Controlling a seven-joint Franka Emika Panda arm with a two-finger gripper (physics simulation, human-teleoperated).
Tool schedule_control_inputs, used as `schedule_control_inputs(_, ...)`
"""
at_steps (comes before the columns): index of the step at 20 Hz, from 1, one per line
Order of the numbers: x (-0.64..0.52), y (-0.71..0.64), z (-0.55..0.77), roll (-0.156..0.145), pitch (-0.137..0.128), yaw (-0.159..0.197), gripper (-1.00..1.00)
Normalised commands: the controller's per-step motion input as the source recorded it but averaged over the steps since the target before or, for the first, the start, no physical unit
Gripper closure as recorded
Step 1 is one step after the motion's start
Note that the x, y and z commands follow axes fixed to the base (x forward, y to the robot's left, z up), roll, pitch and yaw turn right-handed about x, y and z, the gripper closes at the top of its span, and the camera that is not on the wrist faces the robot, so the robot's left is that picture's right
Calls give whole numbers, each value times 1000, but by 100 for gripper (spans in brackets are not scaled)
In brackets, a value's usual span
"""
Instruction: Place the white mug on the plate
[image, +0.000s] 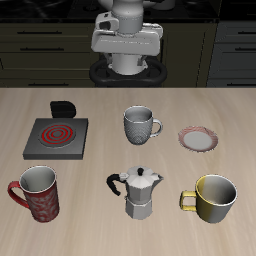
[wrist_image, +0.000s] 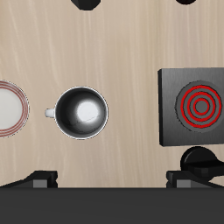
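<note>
The white mug (image: 140, 126) stands upright at the middle of the table, its small handle pointing toward the plate (image: 199, 138) beside it. The plate is small and round with a pinkish-red rim, and nothing is on it. My gripper (image: 128, 62) hangs high above the table's back edge, well away from the mug, open and empty. In the wrist view I look straight down into the mug (wrist_image: 83, 112), with the plate (wrist_image: 7, 108) cut off by the frame edge. Both dark fingertips (wrist_image: 85, 3) show wide apart at the frame's edge.
A grey stove burner (image: 56, 136) with a red coil sits on the mug's other side and also shows in the wrist view (wrist_image: 194, 107). Near the front edge stand a red patterned mug (image: 38, 193), a metal moka pot (image: 140, 192) and a yellow mug (image: 214, 198).
</note>
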Motion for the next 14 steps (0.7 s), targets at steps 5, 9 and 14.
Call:
schedule_control_inputs(5, 202, -100, -178, -36, -30, -26, -100)
schedule_control_inputs(9, 157, -16, -355, -9, 5, -5, -100)
schedule_control_inputs(14, 113, 125, -400, 35, 20, -30, -100)
